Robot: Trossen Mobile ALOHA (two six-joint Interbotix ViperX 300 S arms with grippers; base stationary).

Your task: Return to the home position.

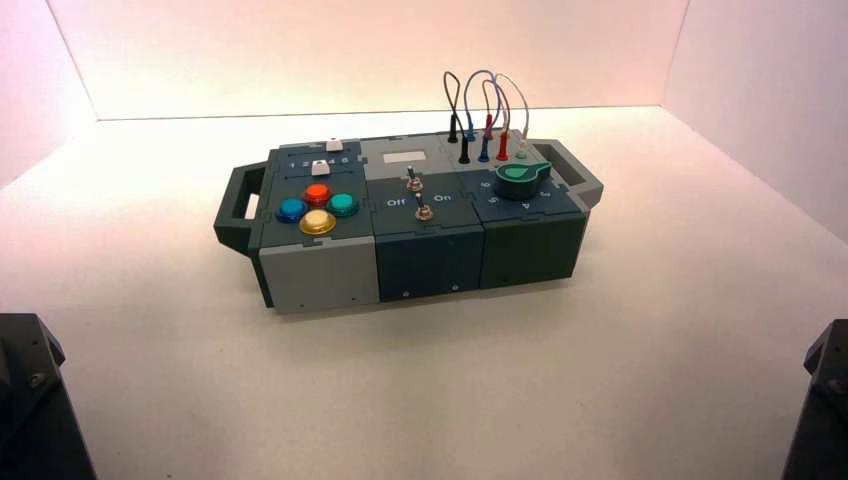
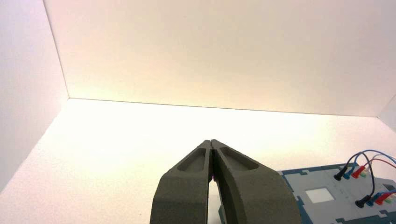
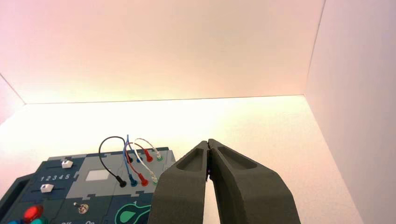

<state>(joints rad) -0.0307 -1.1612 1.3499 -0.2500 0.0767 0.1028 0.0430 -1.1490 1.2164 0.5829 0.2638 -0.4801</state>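
The box (image 1: pixel 330 275) stands in the middle of the table, turned a little. It bears red, blue, yellow and teal buttons (image 1: pixel 317 208), two white sliders (image 1: pixel 320 166), two toggle switches (image 1: pixel 417 196), a green knob (image 1: pixel 521 178) and looped wires (image 1: pixel 486 115). Both arms are drawn back to the near corners: the left arm (image 1: pixel 30 400) at the lower left, the right arm (image 1: pixel 825 395) at the lower right. My left gripper (image 2: pixel 211 141) is shut and empty, away from the box. My right gripper (image 3: pixel 208 141) is shut and empty, also away from the box (image 3: pixel 100 186).
White walls enclose the table on the far side and both sides. The box has a dark handle (image 1: pixel 235 205) at its left end and a grey handle (image 1: pixel 575 170) at its right end. Bare table lies between the box and the arms.
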